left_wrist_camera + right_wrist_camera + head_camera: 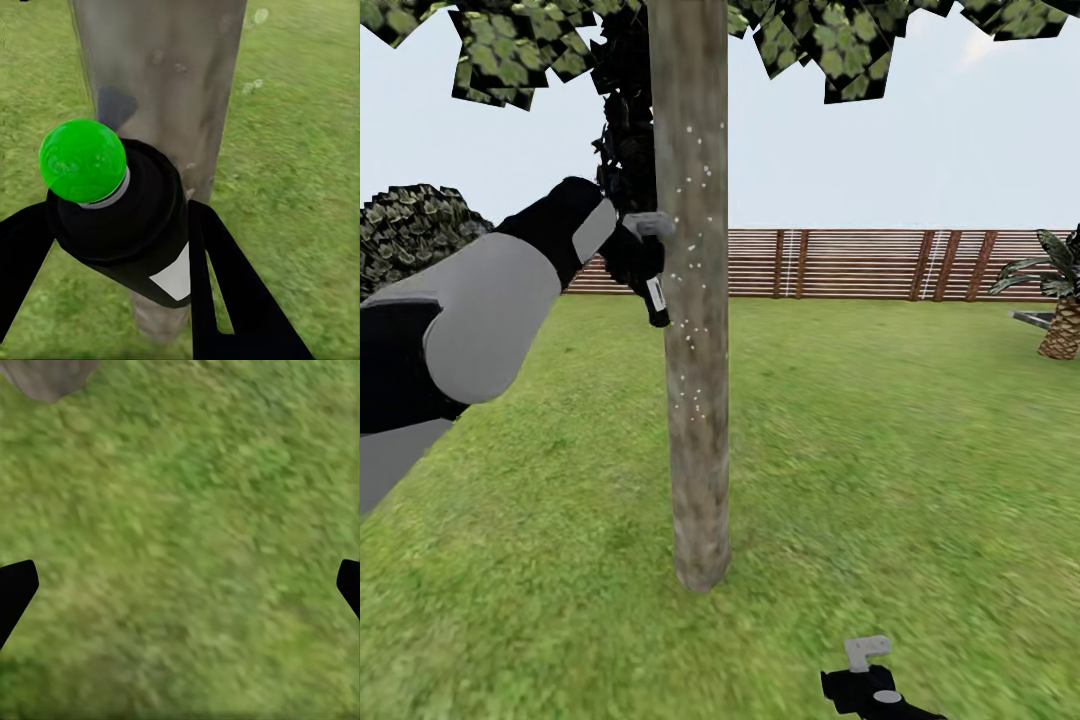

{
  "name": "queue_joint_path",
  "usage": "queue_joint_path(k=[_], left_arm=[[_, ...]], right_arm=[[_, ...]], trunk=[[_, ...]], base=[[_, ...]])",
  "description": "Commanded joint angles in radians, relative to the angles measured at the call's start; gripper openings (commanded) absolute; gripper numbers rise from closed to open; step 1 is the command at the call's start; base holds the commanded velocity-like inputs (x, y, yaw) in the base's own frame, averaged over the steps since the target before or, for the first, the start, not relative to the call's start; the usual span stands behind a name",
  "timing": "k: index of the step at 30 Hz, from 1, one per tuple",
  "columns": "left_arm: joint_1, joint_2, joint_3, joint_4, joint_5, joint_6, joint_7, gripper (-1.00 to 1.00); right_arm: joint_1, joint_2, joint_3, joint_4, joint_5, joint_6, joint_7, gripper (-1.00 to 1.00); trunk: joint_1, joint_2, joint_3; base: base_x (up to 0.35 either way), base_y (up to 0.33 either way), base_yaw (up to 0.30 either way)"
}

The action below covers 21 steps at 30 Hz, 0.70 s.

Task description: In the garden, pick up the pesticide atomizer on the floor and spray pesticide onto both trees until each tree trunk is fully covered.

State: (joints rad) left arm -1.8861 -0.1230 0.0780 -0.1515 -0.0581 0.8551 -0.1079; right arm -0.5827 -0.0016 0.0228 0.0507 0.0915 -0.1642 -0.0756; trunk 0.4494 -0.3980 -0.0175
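The tree trunk (695, 300), thick and grey-brown, stands right in front of me on the grass, under a canopy of blocky leaves (810, 40). White pesticide specks (690, 250) dot its upper and middle bark. My left gripper (638, 262) is raised against the trunk's left side, shut on the pesticide atomizer (656, 295), a dark bottle with a white label. In the left wrist view the atomizer (142, 225) sits between the black fingers (225, 300), a green ball (82, 161) on its end, with the trunk (165, 75) close behind. My right gripper (870, 680) hangs low and open over grass (180, 585).
A brown slat fence (860, 262) closes the lawn at the back. A palm-like plant (1060, 300) stands at the far right. A dark narrow tree (625, 120) rises behind the trunk, and another leafy crown (410, 230) shows at the left. The trunk's base (49, 375) lies near my right gripper.
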Motion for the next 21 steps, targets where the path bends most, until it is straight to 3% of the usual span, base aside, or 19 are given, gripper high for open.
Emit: queue_joint_path(k=[1, 3, 6, 10, 12, 16, 21], left_arm=[[-0.001, 0.008, 0.011, 0.005, -0.002, -0.001, -0.003, -1.0], [-0.001, 0.057, 0.011, 0.022, -0.002, -0.015, -0.003, -1.0], [-0.001, 0.077, 0.011, 0.044, -0.001, -0.02, -0.004, -1.0], [-0.001, 0.033, 0.012, 0.095, 0.001, -0.06, -0.004, -1.0], [0.0, -0.003, 0.012, 0.114, 0.001, -0.081, -0.004, -1.0], [0.003, -0.016, 0.012, 0.12, 0.001, -0.103, -0.004, -1.0], [0.054, -0.018, 0.013, 0.121, 0.0, -0.139, -0.004, -1.0]], right_arm=[[-0.002, 0.0, 0.002, 0.004, 0.01, -0.006, -0.006, 1.0], [-0.002, 0.0, 0.002, 0.004, 0.01, -0.006, -0.006, 1.0], [-0.002, 0.0, 0.002, 0.004, 0.01, -0.006, -0.006, 1.0], [-0.002, 0.0, 0.002, 0.004, 0.01, -0.006, -0.006, 1.0], [-0.002, 0.0, 0.002, 0.004, 0.01, -0.006, -0.006, 1.0], [-0.002, 0.001, 0.002, 0.004, 0.01, -0.006, -0.006, 1.0], [-0.002, 0.001, 0.002, 0.004, 0.01, -0.006, -0.006, 1.0]], trunk=[[0.001, -0.002, -0.002], [0.001, -0.002, -0.002], [0.001, -0.002, -0.002], [0.001, -0.002, -0.002], [0.001, -0.002, -0.002], [0.001, -0.002, -0.002], [0.001, -0.002, -0.002]], base=[[0.0, 0.0, 0.0], [0.0, 0.0, 0.0], [0.0, 0.0, 0.0], [0.0, 0.0, 0.0], [0.0, 0.0, 0.0], [0.0, 0.0, 0.0], [0.0, 0.0, 0.0]])
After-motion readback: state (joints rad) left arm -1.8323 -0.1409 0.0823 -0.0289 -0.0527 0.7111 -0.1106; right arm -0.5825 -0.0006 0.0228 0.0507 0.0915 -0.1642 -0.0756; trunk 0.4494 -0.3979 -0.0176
